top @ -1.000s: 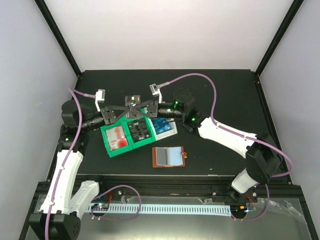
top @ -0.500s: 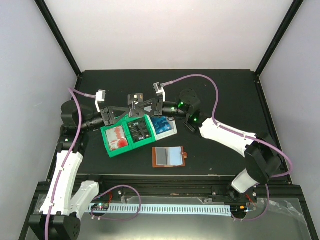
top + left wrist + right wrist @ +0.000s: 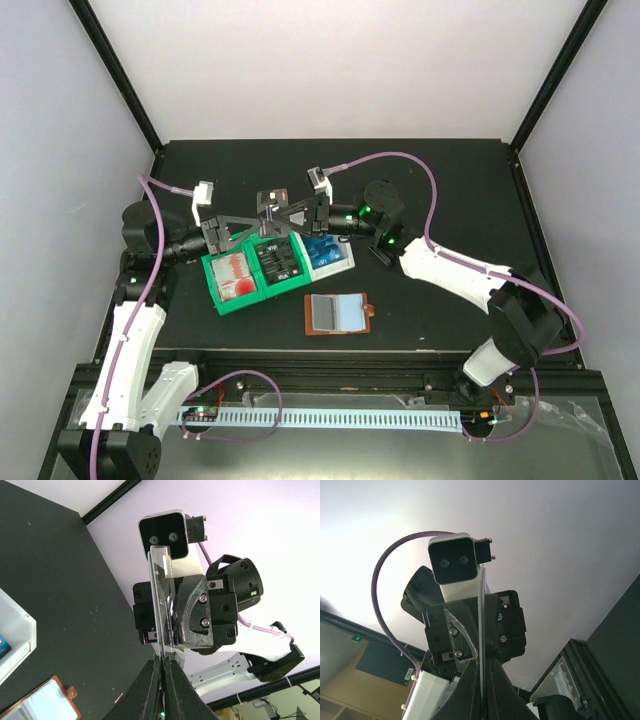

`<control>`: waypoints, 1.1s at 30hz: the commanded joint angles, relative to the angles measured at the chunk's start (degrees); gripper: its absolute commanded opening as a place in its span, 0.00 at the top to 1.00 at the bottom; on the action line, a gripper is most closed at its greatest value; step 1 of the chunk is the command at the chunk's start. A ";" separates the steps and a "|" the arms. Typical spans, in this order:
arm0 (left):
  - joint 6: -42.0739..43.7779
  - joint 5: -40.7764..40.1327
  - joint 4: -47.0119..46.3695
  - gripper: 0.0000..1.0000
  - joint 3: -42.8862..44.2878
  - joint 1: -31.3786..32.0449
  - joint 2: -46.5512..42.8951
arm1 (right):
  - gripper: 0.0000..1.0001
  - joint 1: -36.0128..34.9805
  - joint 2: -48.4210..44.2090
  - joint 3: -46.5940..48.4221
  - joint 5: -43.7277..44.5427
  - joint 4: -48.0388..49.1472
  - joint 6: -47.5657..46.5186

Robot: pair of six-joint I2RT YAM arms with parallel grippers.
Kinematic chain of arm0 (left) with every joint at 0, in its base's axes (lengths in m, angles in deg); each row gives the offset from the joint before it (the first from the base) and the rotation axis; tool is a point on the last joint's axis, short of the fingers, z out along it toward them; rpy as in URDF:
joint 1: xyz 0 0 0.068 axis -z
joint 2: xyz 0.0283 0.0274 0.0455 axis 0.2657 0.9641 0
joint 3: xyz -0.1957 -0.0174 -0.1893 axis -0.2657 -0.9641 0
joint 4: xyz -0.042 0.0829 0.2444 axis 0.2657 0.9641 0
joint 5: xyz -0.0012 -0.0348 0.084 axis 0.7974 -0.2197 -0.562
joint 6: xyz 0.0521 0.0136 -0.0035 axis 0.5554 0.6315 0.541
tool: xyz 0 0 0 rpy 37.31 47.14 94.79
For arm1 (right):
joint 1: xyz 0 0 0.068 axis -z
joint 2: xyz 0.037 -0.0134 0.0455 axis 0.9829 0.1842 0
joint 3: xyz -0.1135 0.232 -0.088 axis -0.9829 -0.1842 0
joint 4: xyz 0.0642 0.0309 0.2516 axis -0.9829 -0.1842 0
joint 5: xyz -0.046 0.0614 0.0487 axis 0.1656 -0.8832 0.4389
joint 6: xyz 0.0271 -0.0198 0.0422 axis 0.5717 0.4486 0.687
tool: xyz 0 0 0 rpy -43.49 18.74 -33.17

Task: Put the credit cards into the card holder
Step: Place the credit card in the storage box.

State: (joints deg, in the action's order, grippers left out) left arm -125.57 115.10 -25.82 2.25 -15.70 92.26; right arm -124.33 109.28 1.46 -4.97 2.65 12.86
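Note:
Above the bins a clear credit card [image 3: 270, 201] is held in the air, pinched from both sides. My left gripper [image 3: 260, 224] reaches in from the left and is shut on it. My right gripper [image 3: 288, 215] comes from the right and is shut on the same card. In the left wrist view the card [image 3: 159, 595] stands edge-on between my left gripper [image 3: 163, 669] fingers, with the right gripper's fingers [image 3: 192, 612] pressed on its far end. The right wrist view shows the card [image 3: 482, 625] as a thin line rising from my right gripper [image 3: 482, 672]. The card holder [image 3: 337, 314] lies open on the table.
A green bin [image 3: 214, 273] under the grippers holds red-and-white cards [image 3: 234, 274] and black cards [image 3: 281, 261]. A white bin [image 3: 343, 266] beside it holds blue cards [image 3: 326, 251]. Black frame posts stand at the table's corners; a white cable rail runs along the near edge.
My right gripper's jaws have shut onto the card that the left gripper was holding. The right wrist has shifted slightly up and right; the card has barely moved.

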 commanded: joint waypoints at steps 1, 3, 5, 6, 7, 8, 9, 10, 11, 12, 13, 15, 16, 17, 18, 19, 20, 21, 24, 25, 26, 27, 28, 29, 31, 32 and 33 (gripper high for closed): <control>1.90 0.29 1.67 0.94 -0.20 -0.32 -0.40 | 0.96 0.14 -1.23 0.11 -1.75 7.78 2.26; 2.11 0.36 1.95 0.94 -0.21 -0.40 -0.40 | 0.96 0.21 -1.14 -0.15 -1.84 8.97 3.11; 2.34 0.68 1.90 0.94 -0.29 -0.32 -0.48 | 0.96 0.22 -1.21 -0.43 -1.89 9.55 3.51; 2.45 0.81 2.11 0.94 -0.29 -0.40 -0.53 | 0.96 0.22 -1.28 -0.56 -1.95 9.82 3.64; 2.55 0.82 2.26 0.94 -0.36 -0.33 -0.64 | 0.96 0.22 -1.24 -0.66 -1.96 9.90 3.64; 2.63 0.91 2.32 0.94 -0.37 -0.32 -0.73 | 0.96 0.21 -1.35 -0.80 -1.96 10.00 3.71; 2.86 0.99 2.46 0.94 -0.41 -0.38 -0.75 | 0.96 0.26 -1.44 -0.89 -1.87 10.07 3.65; 3.01 1.02 2.75 0.94 -0.45 -0.38 -0.78 | 0.96 0.27 -1.53 -1.04 -1.89 10.07 3.70; 2.96 1.02 2.88 0.94 -0.40 -0.37 -0.90 | 0.96 0.30 -1.57 -1.08 -1.97 10.01 3.63; 2.88 1.02 2.81 0.94 -0.45 -0.39 -1.00 | 0.96 0.31 -1.62 -1.06 -1.96 9.84 3.57; 2.79 1.02 2.74 0.93 -0.46 -0.33 -1.09 | 0.96 0.30 -1.60 -1.16 -1.96 9.84 3.54; 2.70 1.15 2.63 0.92 -0.55 -0.37 -1.07 | 0.96 0.30 -1.52 -1.09 -2.06 9.79 3.59; 2.70 1.19 2.63 0.91 -0.71 -0.34 -1.09 | 0.96 0.30 -1.43 -0.91 -2.26 9.85 3.57; 2.70 1.17 2.57 0.91 -0.93 -0.34 -1.10 | 0.96 0.30 -1.40 -0.86 -2.51 9.97 3.67; 2.57 1.30 2.37 0.91 -1.17 -0.38 -1.03 | 0.96 0.31 -1.26 -0.80 -2.71 10.54 3.98; 2.40 1.47 2.18 0.90 -1.59 -0.34 -0.94 | 0.96 0.26 -1.15 -0.84 -2.93 11.32 4.58; 2.12 1.81 1.80 0.90 -1.95 -0.38 -0.85 | 0.96 0.22 -0.92 -0.76 -3.28 11.87 5.02; 1.74 1.89 1.34 0.90 -2.25 -0.29 -0.80 | 0.96 0.26 -0.82 -0.61 -3.67 12.08 5.20; 1.56 1.90 1.16 0.89 -2.58 -0.23 -0.57 | 0.96 0.15 -0.39 -0.25 -4.33 12.78 5.91; 1.56 1.90 1.17 0.89 -2.58 -0.22 -0.50 | 0.96 0.08 -0.19 -0.12 -4.59 12.64 5.93; 1.56 1.90 1.00 0.88 -2.62 -0.15 -0.41 | 0.95 0.05 -0.02 -0.06 -4.71 12.60 5.93; 1.51 1.96 0.85 0.87 -2.58 0.05 -0.26 | 0.95 -0.04 0.14 0.07 -4.80 12.40 5.82; 1.37 2.09 0.66 0.86 -2.58 0.14 -0.12 | 0.95 -0.17 0.29 0.30 -4.87 11.84 5.52; 1.19 2.26 0.14 0.86 -2.57 0.39 0.01 | 0.95 -0.29 0.51 0.56 -5.02 11.10 4.92; 0.40 2.76 -1.31 0.85 -2.65 0.99 0.34 | 0.95 -0.53 0.88 0.97 -5.01 9.69 4.00; 0.07 3.04 -2.09 0.85 -2.66 1.28 0.46 | 0.95 -0.65 1.04 1.12 -4.99 9.22 3.66; -0.24 3.24 -2.70 0.85 -2.61 1.55 0.54 | 0.95 -0.73 1.26 1.17 -4.87 8.86 3.38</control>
State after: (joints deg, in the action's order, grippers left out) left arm -124.60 117.50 -26.76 0.53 -15.29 91.70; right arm -124.29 110.29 0.14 -8.53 7.81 17.62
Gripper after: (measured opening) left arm 0.147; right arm 0.054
